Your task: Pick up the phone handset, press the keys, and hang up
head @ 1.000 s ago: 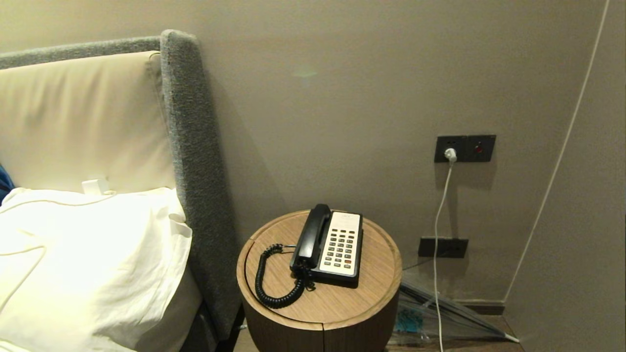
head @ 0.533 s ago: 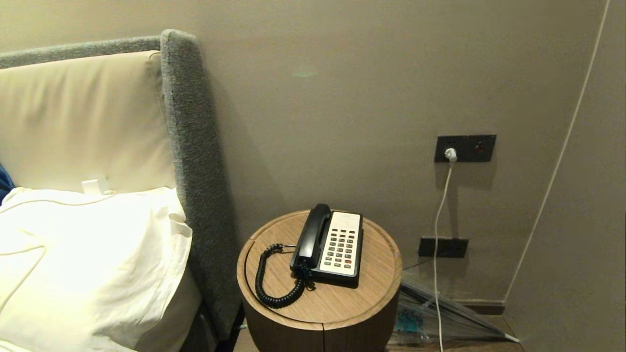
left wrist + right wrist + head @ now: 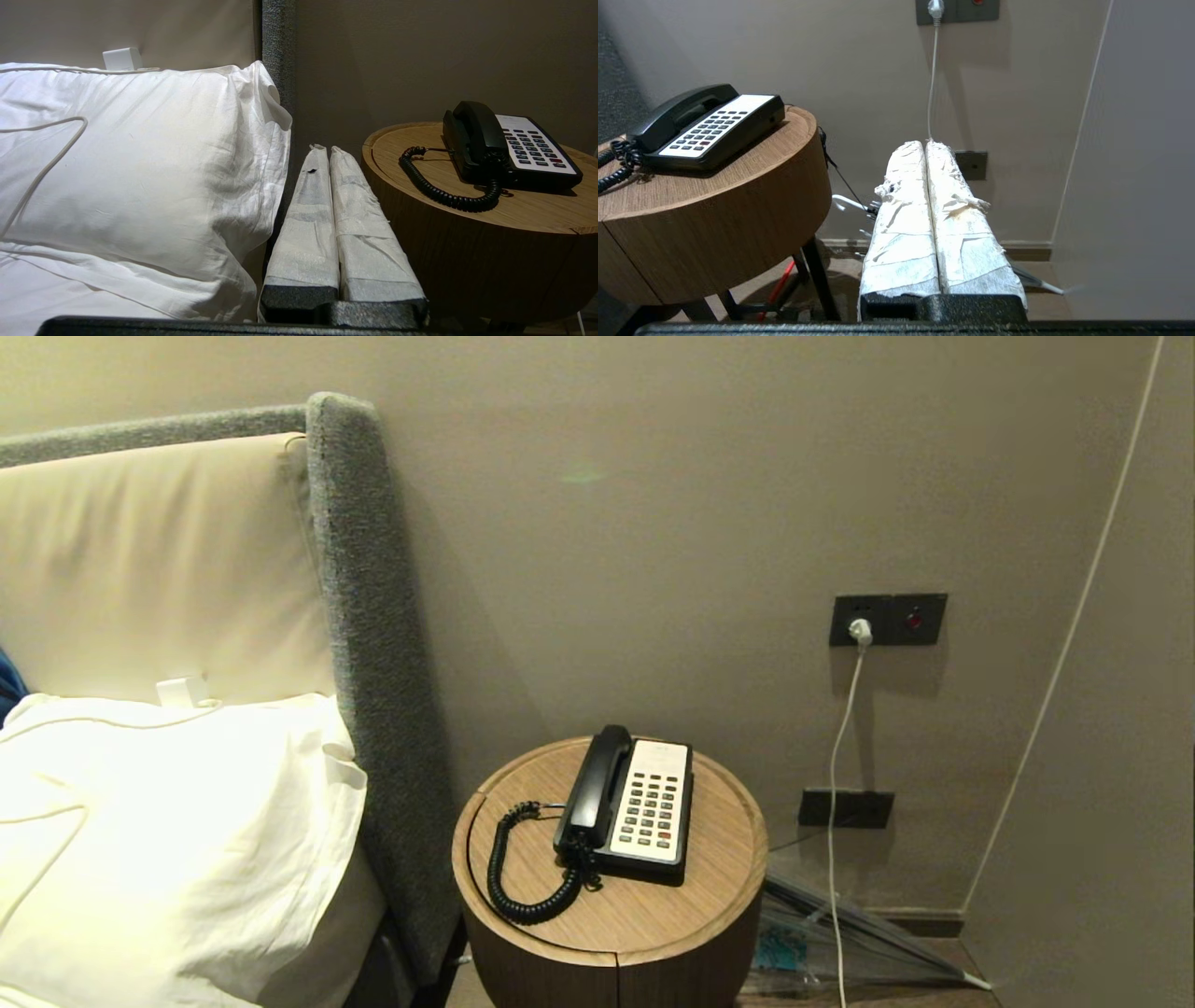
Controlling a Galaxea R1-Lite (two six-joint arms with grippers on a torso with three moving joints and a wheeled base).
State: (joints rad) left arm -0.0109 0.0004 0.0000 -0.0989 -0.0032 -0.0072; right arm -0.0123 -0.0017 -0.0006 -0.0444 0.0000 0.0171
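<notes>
Phone handset (image 3: 592,787) lay cradled on the phone base (image 3: 644,861), left of the keys (image 3: 651,809), atop a round wooden side table (image 3: 644,915), white pillow (image 3: 168,831) and grey headboard (image 3: 369,644) beside it, wall socket (image 3: 887,619) with white cable (image 3: 836,784) behind, left gripper (image 3: 327,151) and right gripper (image 3: 925,145) low beside the table, jaws pressed together, empty.
</notes>
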